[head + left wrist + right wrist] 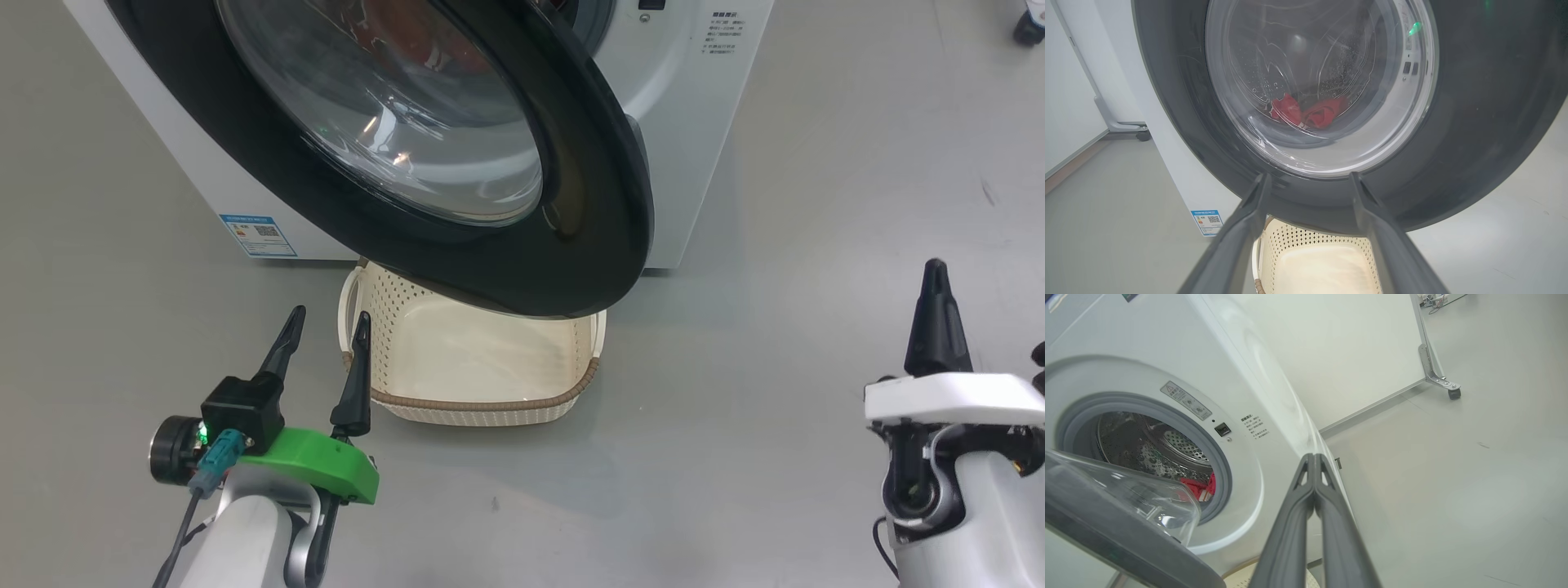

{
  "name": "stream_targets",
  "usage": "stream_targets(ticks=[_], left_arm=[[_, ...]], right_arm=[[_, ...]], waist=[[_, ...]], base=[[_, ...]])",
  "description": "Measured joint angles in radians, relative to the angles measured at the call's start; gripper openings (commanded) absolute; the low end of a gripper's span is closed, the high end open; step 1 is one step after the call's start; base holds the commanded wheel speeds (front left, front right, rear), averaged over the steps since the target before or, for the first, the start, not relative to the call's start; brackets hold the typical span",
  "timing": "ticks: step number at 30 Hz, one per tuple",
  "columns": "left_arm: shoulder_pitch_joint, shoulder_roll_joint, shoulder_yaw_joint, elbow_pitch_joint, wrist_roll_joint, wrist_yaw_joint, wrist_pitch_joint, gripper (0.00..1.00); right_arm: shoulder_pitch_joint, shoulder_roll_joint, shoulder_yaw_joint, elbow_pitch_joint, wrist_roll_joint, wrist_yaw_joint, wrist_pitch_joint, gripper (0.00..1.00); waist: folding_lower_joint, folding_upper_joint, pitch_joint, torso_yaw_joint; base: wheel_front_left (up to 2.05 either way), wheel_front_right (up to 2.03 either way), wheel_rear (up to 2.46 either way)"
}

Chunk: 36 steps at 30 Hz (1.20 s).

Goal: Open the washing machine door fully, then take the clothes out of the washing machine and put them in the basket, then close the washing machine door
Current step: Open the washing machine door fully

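While ajar, one door (571, 204) over one basket (490, 404); one red garment (1310, 112); left hand (331, 314) spread, right hand (936, 278) pressed together.

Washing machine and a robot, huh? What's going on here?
A two-armed robot is unloading the washer. Its door is partly open, hanging over the basket on the floor, which looks empty. Red clothes lie in the drum. Neither holds anything: the left end effector is open, facing the door; the right end effector is shut, off to the side.
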Motion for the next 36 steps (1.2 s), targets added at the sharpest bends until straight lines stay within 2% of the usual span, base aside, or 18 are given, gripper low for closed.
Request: stream_targets(ticks=[3,6,10,12,16,18,22,25,36], left_arm=[[0.0,0.0,0.001,-0.004,0.0,0.002,0.0,1.0],[0.0,0.0,-0.001,-0.007,0.0,0.002,0.0,1.0],[0.0,0.0,-0.012,-0.012,0.0,0.002,0.0,1.0],[-0.001,0.0,-0.019,-0.015,0.0,0.002,0.0,1.0],[-0.004,0.0,-0.025,-0.02,0.0,0.002,0.0,1.0],[-0.004,0.0,-0.027,-0.022,0.0,0.002,0.0,1.0],[-0.004,0.0,-0.028,-0.025,0.0,0.002,0.0,1.0],[-0.005,0.0,-0.033,-0.026,-0.001,0.002,0.0,1.0],[-0.02,0.0,-0.046,-0.028,-0.007,0.002,0.0,1.0]], right_arm=[[-0.048,0.041,-0.049,-0.01,0.164,0.032,0.012,0.0],[-0.102,0.042,-0.095,-0.012,0.317,0.044,0.055,0.0],[-0.174,0.041,-0.13,-0.016,0.523,0.044,0.148,0.0],[-0.226,0.039,-0.143,-0.01,0.666,0.044,0.237,0.0],[-0.283,0.035,-0.146,0.022,0.797,0.044,0.363,0.0],[-0.304,0.033,-0.143,0.039,0.832,0.042,0.418,0.0],[-0.348,0.027,-0.123,0.068,0.89,0.0,0.53,0.0],[-0.378,0.015,-0.097,0.083,0.893,-0.019,0.593,0.0],[-0.43,-0.017,-0.015,0.141,0.915,-0.054,0.783,0.0]], waist=[[0.0,0.0,0.001,0.002],[0.0,0.0,0.003,0.005],[0.0,0.0,0.01,0.011],[0.0,0.0,0.018,0.021],[0.0,0.0,0.028,0.037],[0.0,0.0,0.032,0.046],[0.0,0.0,0.043,0.063],[0.0,0.0,0.052,0.075],[0.0,0.0,0.072,0.13]], base=[[0.0,0.0,0.0],[0.0,0.0,0.0],[0.0,0.0,0.0],[0.0,0.0,0.0],[0.0,0.0,0.0],[0.0,0.0,0.0],[0.0,0.0,0.0],[0.0,0.0,0.0],[0.0,0.0,0.0]])
